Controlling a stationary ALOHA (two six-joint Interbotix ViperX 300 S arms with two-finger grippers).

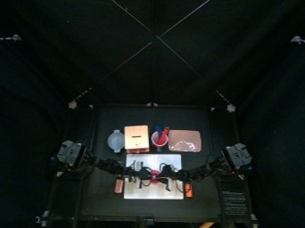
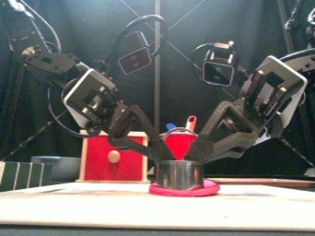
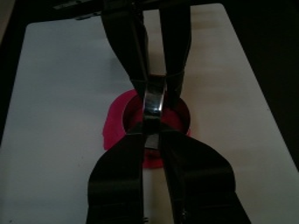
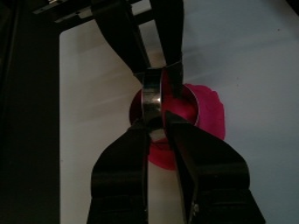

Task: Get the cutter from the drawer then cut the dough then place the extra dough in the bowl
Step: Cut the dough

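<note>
The round metal cutter (image 2: 181, 173) stands upright on the pink dough (image 2: 185, 191) in the middle of the white cutting board (image 2: 74, 188). My left gripper (image 3: 149, 144) comes down from the left and is shut on the cutter's (image 3: 152, 103) near rim. From the right, my right gripper (image 4: 160, 131) is shut on the opposite rim of the cutter (image 4: 156, 98). Dough (image 4: 205, 114) shows around the cutter's base, and the part under it is hidden. In the top view both arms meet over the board (image 1: 134, 161).
Behind the board stand the wooden box (image 1: 137, 138) with its red drawer front (image 2: 113, 157), the blue-grey bowl (image 1: 116, 140) to its left, the red cup (image 1: 159, 135) with toy knives, and the pink tray (image 1: 186, 140) at the right.
</note>
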